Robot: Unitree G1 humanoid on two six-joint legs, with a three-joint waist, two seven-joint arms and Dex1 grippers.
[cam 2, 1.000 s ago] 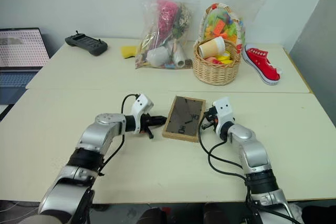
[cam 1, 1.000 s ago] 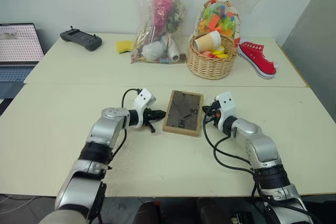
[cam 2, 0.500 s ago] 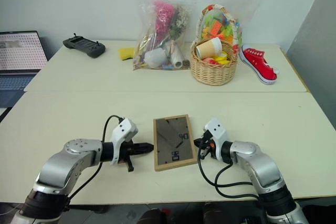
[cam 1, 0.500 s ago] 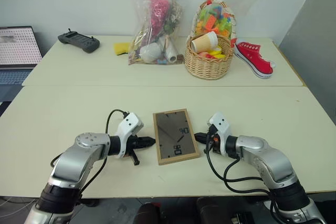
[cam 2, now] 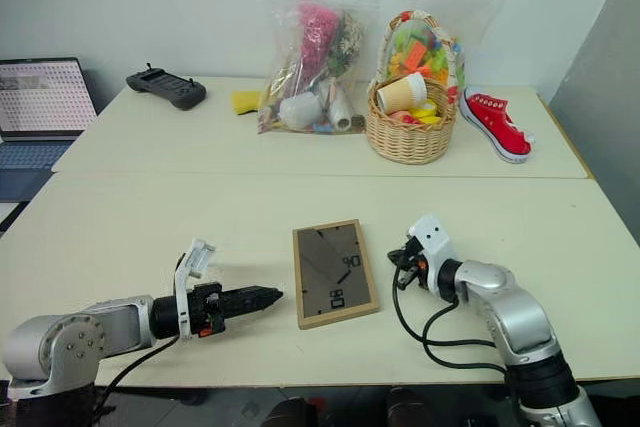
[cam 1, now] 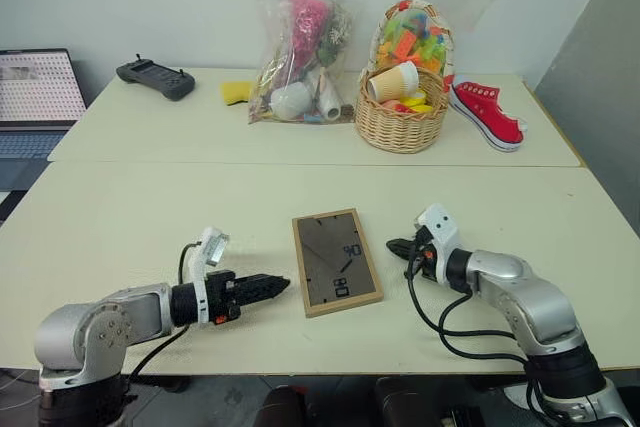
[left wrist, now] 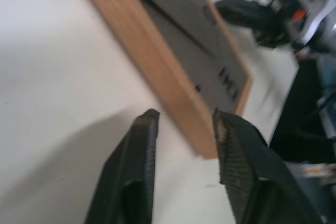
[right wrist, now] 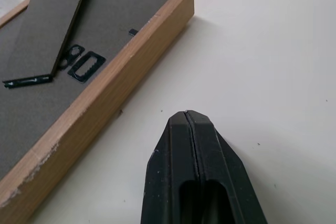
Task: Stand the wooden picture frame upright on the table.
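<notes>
— Lying flat on its face, is it?

— Yes. The wooden picture frame [cam 1: 337,261] lies back-up on the table [cam 1: 140,217], near the front edge and about midway along it, on the nearer of the two joined tops.

— Start from the left, then.

— The left gripper [cam 1: 278,285] hangs low over the table just left of the frame's near left corner, apart from it, pointing toward it. In the left wrist view its two fingers [left wrist: 137,166] stand parted with bare tabletop between them, gripping nothing.

— And the frame's lie?

— Its long axis runs from the front edge toward the seam, turned slightly so the near end sits a little to the right. The dark back panel faces up, with the folded stand leg [right wrist: 55,27] lying flat across it and small hangers beside it.

— The other side?

— The right gripper [cam 1: 395,245] sits just right of the frame's right long edge, not touching, aimed at it. Its fingers are pressed together on nothing.

— Room to work?

— Bare tabletop lies on both sides out to the left and right edges. Beyond the seam stand a plastic bag [cam 1: 300,47], a wicker basket [cam 1: 402,119] and a red shoe [cam 1: 486,110], well apart from the frame; a controller [cam 1: 153,75] rests toward the far left corner.
</notes>
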